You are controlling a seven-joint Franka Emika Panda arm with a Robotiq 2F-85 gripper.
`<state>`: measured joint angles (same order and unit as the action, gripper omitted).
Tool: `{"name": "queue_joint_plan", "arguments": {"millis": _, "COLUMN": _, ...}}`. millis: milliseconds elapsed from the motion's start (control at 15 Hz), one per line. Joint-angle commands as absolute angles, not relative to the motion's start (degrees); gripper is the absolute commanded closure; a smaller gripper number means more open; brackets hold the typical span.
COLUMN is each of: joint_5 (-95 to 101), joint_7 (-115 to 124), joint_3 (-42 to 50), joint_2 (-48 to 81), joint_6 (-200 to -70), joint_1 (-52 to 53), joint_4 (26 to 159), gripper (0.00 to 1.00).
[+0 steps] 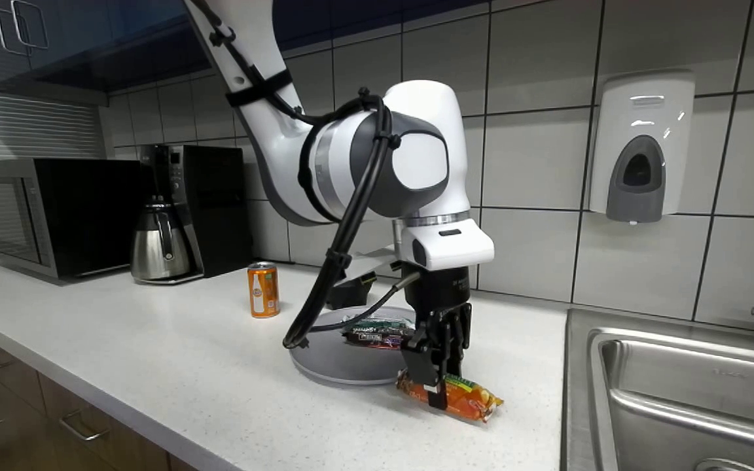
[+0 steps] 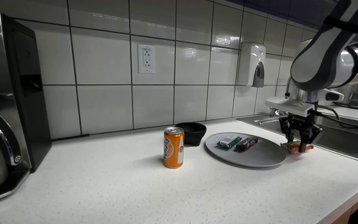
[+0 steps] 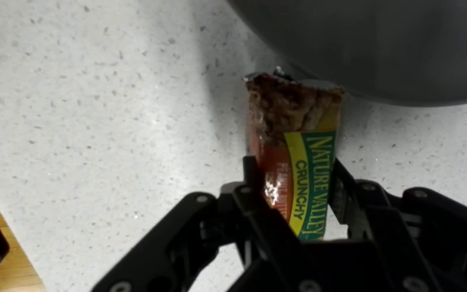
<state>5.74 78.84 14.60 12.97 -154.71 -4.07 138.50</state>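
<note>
A: State of the fingers (image 1: 438, 396)? Quick.
B: Grasping. They're clamped near the middle of an orange-wrapped bar (image 3: 298, 158), one on each side, pointing down. Wrist view: wrapper reads "Nature Valley Crunchy".
A: Where's that bar?
B: Down by the worktop (image 1: 122, 347), between the grey plate (image 2: 266, 155) and the sink (image 1: 583, 392). One end comes right up to the plate's rim; touching or just beside, can't tell. Underside resting on the worktop or a little clear of it, can't tell either.
A: Plate contents?
B: Two more, just beside each other: a green-wrapped bar (image 2: 229, 141) and a dark red-wrapped bar (image 2: 246, 144).
A: Around the plate?
B: Black bowl (image 2: 194, 133) near it, toward the tiled wall (image 1: 534, 157). Orange can (image 2: 173, 152) upright, partly covering the bowl in an exterior view.
A: Background, fast.
B: Coffee maker (image 1: 216, 209) with a steel carafe (image 1: 161, 245), microwave (image 1: 76, 216) next to it, both well apart from the sink. White soap dispenser (image 1: 645, 104) mounted on the tiled wall, above the sink. It shows in both exterior views.
</note>
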Motion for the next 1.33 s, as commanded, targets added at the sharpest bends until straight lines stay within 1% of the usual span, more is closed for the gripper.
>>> {"name": "queue_joint_plan", "arguments": {"millis": 0, "joint_5": 8.54, "joint_7": 81.05, "joint_3": 15.89, "joint_2": 10.21, "joint_6": -153.94, "joint_1": -2.05, "joint_4": 139.31, "gripper": 0.82}}
{"name": "queue_joint_plan", "arguments": {"millis": 600, "joint_5": 15.33, "joint_7": 86.38, "joint_3": 14.70, "joint_2": 6.55, "joint_6": -152.89, "joint_1": 0.13, "joint_4": 139.54, "gripper": 0.82}}
{"name": "queue_joint_plan", "arguments": {"millis": 1267, "joint_5": 14.13, "joint_7": 84.89, "joint_3": 9.65, "joint_2": 6.56, "joint_6": -152.36, "joint_1": 1.84, "joint_4": 139.63, "gripper": 0.82}}
